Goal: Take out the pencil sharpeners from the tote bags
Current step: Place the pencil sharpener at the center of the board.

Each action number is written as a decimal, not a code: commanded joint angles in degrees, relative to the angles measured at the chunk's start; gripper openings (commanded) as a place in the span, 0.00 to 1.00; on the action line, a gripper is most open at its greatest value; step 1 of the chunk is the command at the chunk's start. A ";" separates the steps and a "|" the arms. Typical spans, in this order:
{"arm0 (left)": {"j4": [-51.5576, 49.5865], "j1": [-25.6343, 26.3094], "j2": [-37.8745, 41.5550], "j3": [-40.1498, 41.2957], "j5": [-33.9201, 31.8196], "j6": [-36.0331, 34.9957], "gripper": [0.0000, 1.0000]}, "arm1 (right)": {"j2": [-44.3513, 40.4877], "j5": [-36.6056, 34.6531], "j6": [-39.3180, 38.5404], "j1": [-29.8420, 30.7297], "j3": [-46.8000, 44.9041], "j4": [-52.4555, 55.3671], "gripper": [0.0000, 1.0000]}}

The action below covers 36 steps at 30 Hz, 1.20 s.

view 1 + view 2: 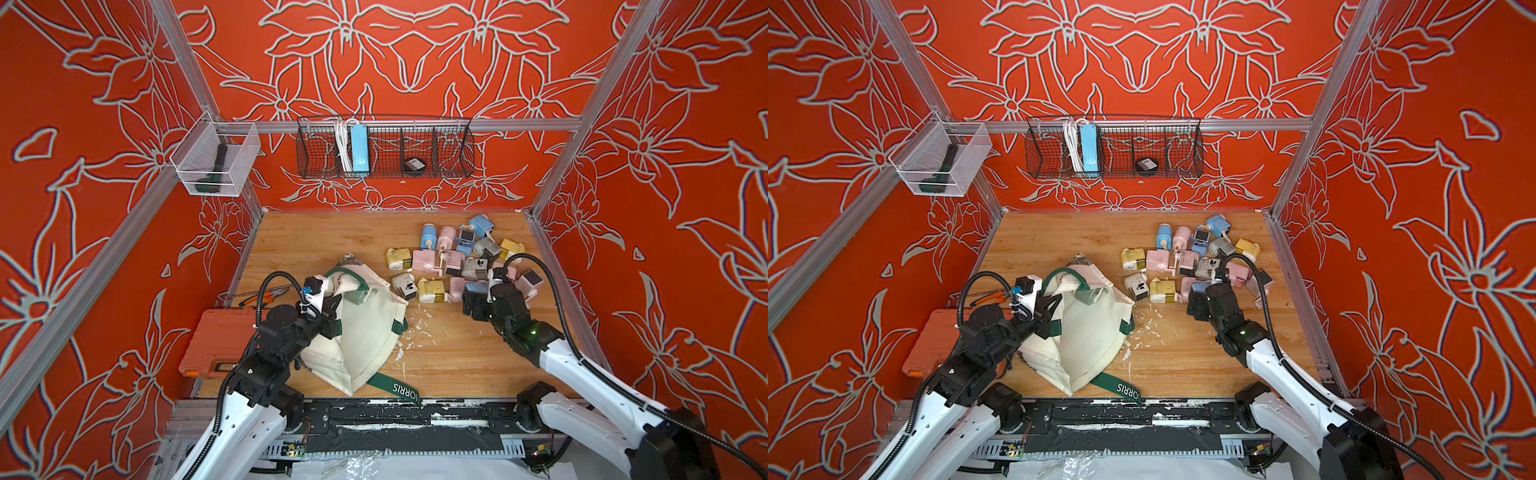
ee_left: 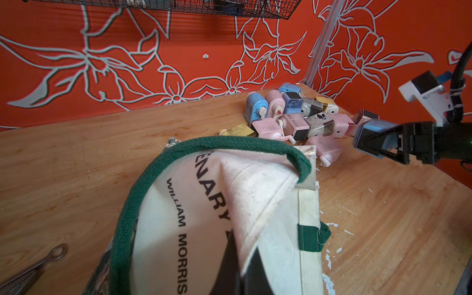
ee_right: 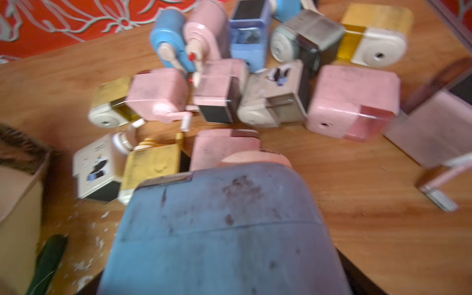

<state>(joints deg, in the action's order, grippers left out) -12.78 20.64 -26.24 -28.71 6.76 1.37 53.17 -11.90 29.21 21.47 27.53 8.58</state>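
Observation:
The cream tote bag [image 1: 370,345] [image 1: 1088,336] [image 2: 176,217] with dark green handles lies slumped at the table's front middle. My left gripper [image 1: 334,309] [image 1: 1052,309] [image 2: 242,258] is shut on a fold of cloth at its rim, lifting the mouth. A grey-green pencil sharpener [image 1: 357,296] [image 1: 1089,296] shows inside the opening. My right gripper [image 1: 476,301] [image 1: 1200,303] is shut on a blue pencil sharpener [image 1: 476,288] [image 2: 375,126] [image 3: 224,224], low over the table beside the pile of several pastel sharpeners [image 1: 457,257] [image 1: 1192,257] [image 2: 293,115] [image 3: 268,97] at the back right.
An orange plastic case [image 1: 216,340] lies at the table's left edge with pliers [image 1: 266,296] behind it. A black wire basket [image 1: 449,153] on the back wall holds a blue power strip [image 1: 359,149]. A mesh bin [image 1: 212,164] hangs at the left. White flecks [image 1: 419,328] litter the wood.

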 commanded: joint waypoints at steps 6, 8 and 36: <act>0.56 0.63 0.85 0.67 0.43 0.74 0.00 | 9.45 -1.27 5.63 -7.17 2.27 -0.92 0.55; 0.64 0.71 0.89 0.76 0.41 0.74 0.00 | 12.65 -0.97 6.62 -8.22 3.16 -2.13 0.55; 0.82 1.30 1.56 1.20 -0.31 0.92 0.00 | 28.81 2.24 8.16 -14.18 10.26 -2.48 0.94</act>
<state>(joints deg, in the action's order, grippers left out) -12.71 21.45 -25.56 -28.12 6.72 1.48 83.42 -10.61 37.87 7.57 36.60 2.92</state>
